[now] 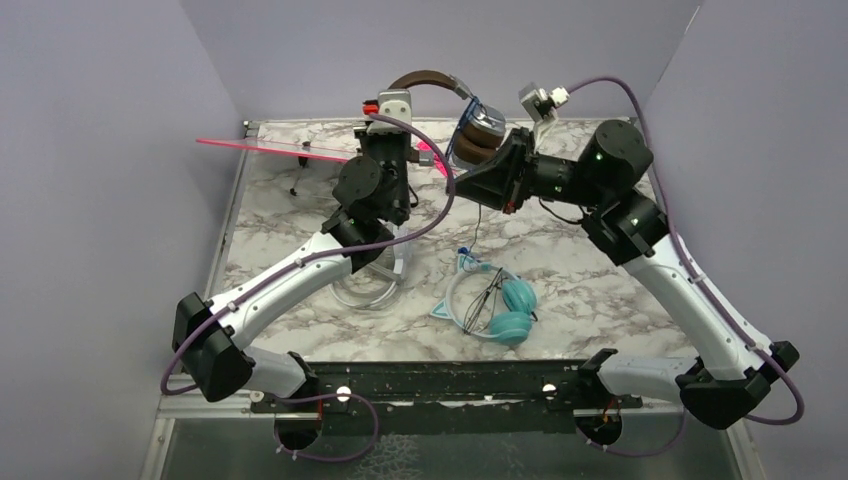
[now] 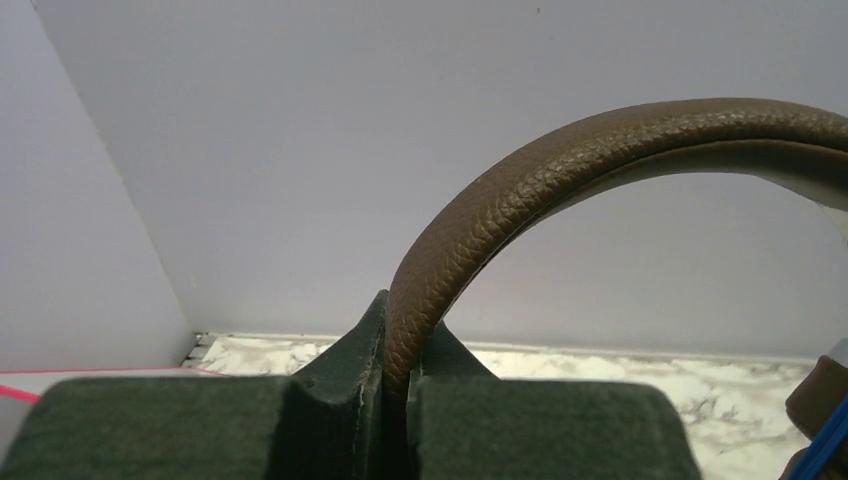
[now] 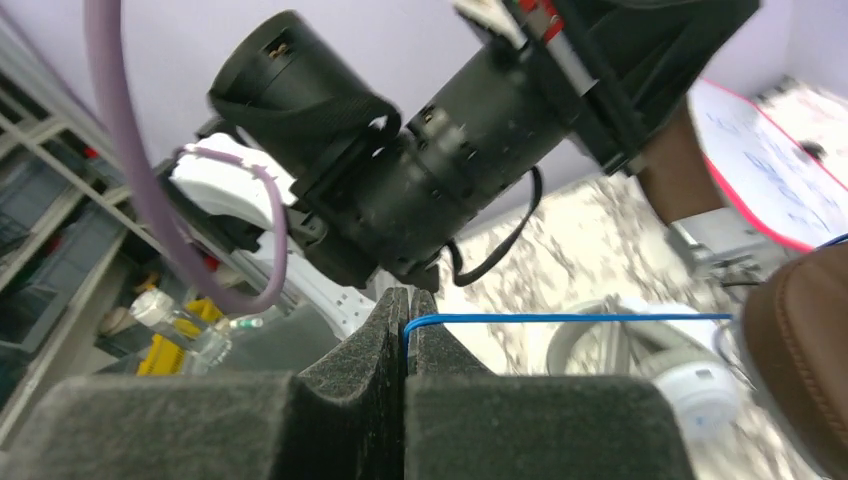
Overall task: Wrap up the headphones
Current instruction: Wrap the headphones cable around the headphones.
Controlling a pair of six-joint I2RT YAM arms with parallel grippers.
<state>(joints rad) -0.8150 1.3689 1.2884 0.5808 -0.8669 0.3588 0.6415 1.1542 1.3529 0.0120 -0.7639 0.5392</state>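
L gripper point(image 2: 398, 385) is clamped on the headband point(image 2: 560, 170) of the brown headphones point(image 1: 478, 125), holding them up over the far edge of the table point(image 1: 600, 290). R gripper point(image 3: 404, 320) pinches their blue cord point(image 3: 560, 318), which runs taut. Step, prob.: winding the cord round the cups. Next calls for R to circle w/ even tension, no slip. Teal cat-ear headphones point(image 1: 505, 310) lie by the near edge.

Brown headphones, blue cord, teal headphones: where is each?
brown headphones point(image 2: 560, 170): left wrist view, middle of the headband.
blue cord point(image 3: 570, 318): right wrist view, its straight stretch.
teal headphones point(image 1: 511, 326): top external view, nearer ear cup.
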